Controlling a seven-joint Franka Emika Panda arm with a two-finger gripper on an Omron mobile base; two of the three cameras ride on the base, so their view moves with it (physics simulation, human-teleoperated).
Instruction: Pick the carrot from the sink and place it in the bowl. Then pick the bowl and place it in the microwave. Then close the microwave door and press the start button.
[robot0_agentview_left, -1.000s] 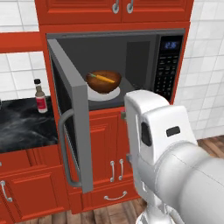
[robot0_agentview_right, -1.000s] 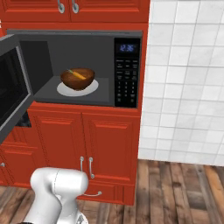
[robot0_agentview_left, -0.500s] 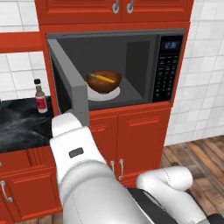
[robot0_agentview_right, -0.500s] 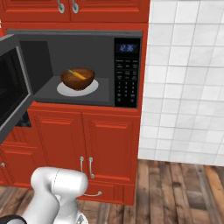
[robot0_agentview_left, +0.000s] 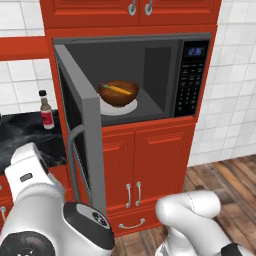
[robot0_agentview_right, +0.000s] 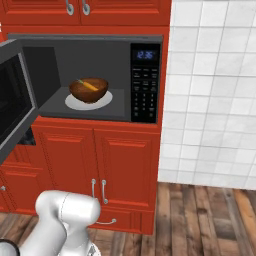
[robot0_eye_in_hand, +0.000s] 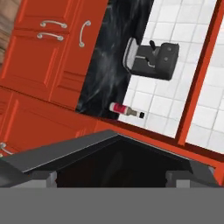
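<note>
Claw state I cannot tell; my hand camera looks past the microwave door (robot0_eye_in_hand: 100, 153) at the black desk (robot0_eye_in_hand: 103, 74), a small bottle (robot0_eye_in_hand: 126, 110) and a coffee machine (robot0_eye_in_hand: 151, 59). The door (robot0_agentview_left: 82, 130) stands open. Inside the microwave (robot0_agentview_right: 100, 75), the bowl (robot0_agentview_right: 88, 89) sits on a white plate (robot0_agentview_right: 75, 103), carrot (robot0_agentview_right: 90, 86) inside.

The carrot (robot0_agentview_left: 118, 90) lies in the brown bowl (robot0_agentview_left: 118, 94) inside the open microwave (robot0_agentview_left: 165, 75).
</note>
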